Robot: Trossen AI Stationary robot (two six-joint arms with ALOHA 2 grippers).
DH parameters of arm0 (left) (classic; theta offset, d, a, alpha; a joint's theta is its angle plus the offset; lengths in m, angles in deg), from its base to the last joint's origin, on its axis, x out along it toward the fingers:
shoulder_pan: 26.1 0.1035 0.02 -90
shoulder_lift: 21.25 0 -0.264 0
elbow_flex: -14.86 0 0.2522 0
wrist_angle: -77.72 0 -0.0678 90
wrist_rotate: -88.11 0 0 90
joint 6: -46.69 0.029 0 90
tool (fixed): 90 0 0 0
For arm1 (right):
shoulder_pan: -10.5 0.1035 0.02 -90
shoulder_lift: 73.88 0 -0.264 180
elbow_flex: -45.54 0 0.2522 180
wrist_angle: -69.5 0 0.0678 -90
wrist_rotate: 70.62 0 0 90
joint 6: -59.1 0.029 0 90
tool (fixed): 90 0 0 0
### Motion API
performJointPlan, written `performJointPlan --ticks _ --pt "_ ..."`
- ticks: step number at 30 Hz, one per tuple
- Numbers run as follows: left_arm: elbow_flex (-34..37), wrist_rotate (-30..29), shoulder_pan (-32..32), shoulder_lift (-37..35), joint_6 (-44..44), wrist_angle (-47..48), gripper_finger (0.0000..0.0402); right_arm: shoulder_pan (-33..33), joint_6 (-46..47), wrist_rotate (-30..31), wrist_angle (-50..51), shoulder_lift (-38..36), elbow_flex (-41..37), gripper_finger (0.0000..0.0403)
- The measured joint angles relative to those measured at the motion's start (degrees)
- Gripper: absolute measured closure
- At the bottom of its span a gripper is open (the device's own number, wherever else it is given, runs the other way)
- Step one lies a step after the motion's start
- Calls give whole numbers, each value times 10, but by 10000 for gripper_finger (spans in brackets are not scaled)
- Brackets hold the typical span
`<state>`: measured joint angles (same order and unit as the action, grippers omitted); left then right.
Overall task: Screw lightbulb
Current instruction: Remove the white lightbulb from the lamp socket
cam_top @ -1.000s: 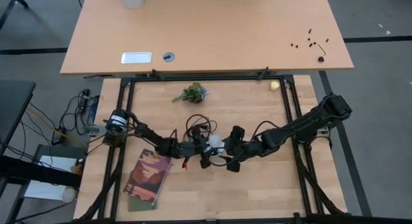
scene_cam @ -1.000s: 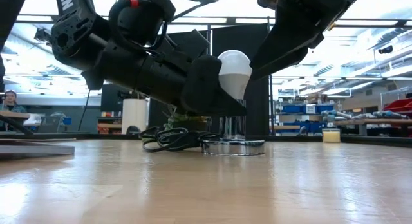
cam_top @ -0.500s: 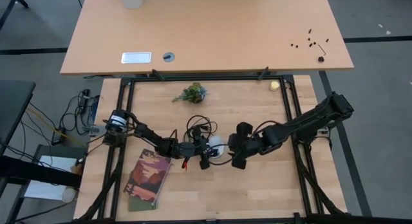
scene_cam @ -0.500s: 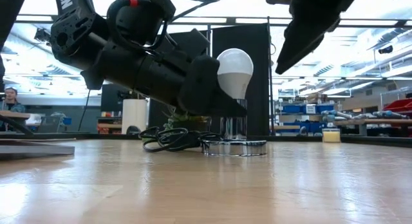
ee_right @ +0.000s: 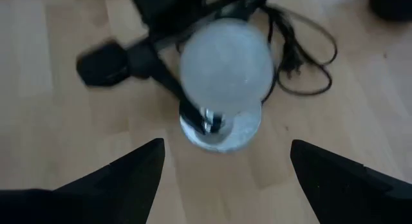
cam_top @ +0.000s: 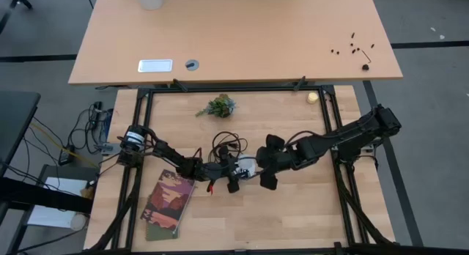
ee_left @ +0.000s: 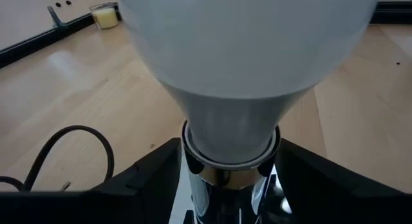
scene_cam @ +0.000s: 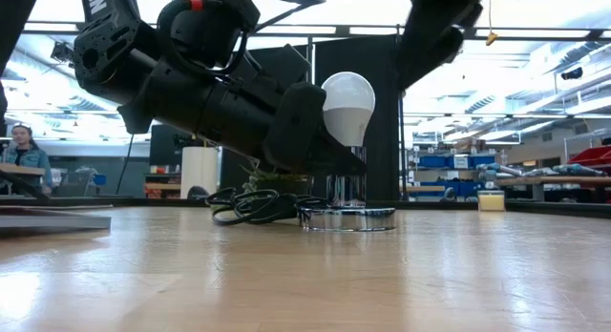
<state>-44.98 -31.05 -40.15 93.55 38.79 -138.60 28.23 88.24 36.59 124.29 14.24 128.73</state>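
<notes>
The lightbulb point(scene_cam: 348, 108) stands upright in the socket disc point(scene_cam: 346, 217) on the table point(cam_top: 293, 211). The left pincer point(ee_left: 222, 185) flanks its neck (grip unclear). The right pincer point(ee_right: 225, 179) hovers above, wide open, empty.

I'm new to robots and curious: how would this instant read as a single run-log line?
step: screwing lightbulb into socket base | left tool: around bulb neck | right tool: open, above bulb | bulb: upright
</notes>
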Motion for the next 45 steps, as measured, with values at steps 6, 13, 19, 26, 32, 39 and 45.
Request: performJointPlan --ticks 6,13,19,26,32,39,45 --pt "0 -9 0 0 3 2 176 1 -8 -4 -41 6 1 57" --pt "0 -9 1 0 12 2 205 -4 -18 -4 -63 37 0 57" --pt "0 -9 -1 0 9 2 207 -9 -21 19 -82 68 0 57" --pt "0 1 -2 0 0 2 207 -21 -46 21 -112 100 0 57" --pt "0 3 -2 0 5 2 207 -33 -87 22 -138 102 0 57" --pt "0 1 -2 0 30 2 208 -51 -83 11 -144 98 0 57" --pt "0 -1 -2 0 17 2 208 -56 -64 9 -144 98 0 57"
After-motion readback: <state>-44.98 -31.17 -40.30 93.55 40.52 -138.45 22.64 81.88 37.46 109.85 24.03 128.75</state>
